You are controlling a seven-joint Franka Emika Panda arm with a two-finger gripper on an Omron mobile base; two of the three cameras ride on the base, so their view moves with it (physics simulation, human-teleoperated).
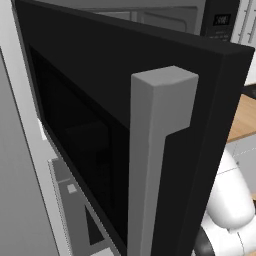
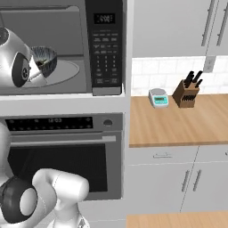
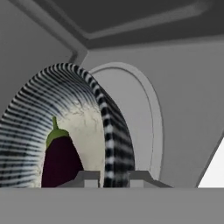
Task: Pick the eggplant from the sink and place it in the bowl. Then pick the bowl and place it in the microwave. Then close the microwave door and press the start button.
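The microwave point(image 2: 106, 44) stands open, and its black door point(image 1: 100, 100) with the grey bar handle point(image 1: 155, 150) swings out close in front of the left base camera. Inside, the streaked bowl point(image 2: 44, 60) is over the glass turntable point(image 2: 67, 71); whether it rests on it I cannot tell. My gripper point(image 2: 38, 72) reaches into the cavity from the left, shut on the bowl's rim. In the hand view the rim of the bowl point(image 3: 30, 118) runs between my gripper's point(image 3: 113, 177) fingertips. The purple eggplant point(image 3: 61, 159) lies inside the bowl. The sink is out of view.
An oven point(image 2: 62, 151) with a wide handle sits below the microwave. To the right, a wooden counter point(image 2: 178, 120) carries a small scale point(image 2: 158, 98) and a knife block point(image 2: 186, 91). Cabinets hang above it and drawers run below.
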